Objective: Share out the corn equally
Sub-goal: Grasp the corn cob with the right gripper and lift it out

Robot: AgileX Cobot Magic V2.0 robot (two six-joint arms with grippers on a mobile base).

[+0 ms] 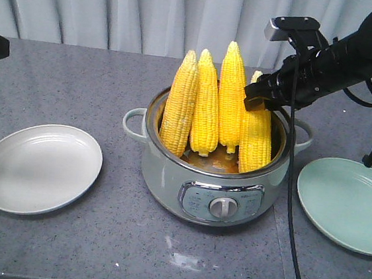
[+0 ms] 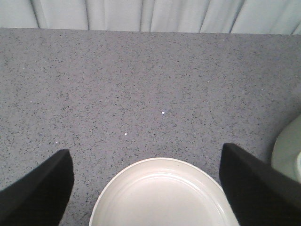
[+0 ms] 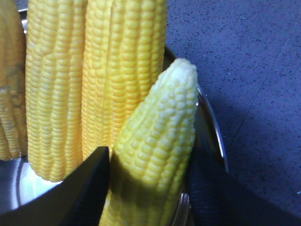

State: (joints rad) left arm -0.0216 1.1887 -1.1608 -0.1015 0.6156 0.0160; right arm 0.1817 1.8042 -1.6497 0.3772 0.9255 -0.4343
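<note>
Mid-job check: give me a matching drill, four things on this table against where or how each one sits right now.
1. white plate
2. green plate
3. pot
4. right end effector

A. holds four standing cobs
B. empty, on the robot's right
C. clasping the rightmost cob
D. empty, on the robot's left

Pairs: 1-D, 2-B, 3-A, 4-C.

The gripper (image 3: pixel 149 186) grips the front cob (image 3: pixel 155 141), with one black finger (image 3: pixel 84 188) pressed against each flank low in the frame. This cob leans, its pale tip pointing up and to the right. Behind it, three more cobs (image 3: pixel 122 61) stand upright side by side inside the pot (image 3: pixel 214 132), whose metal rim curves past on the right. Grey speckled bench (image 3: pixel 254 70) lies beyond.
</note>
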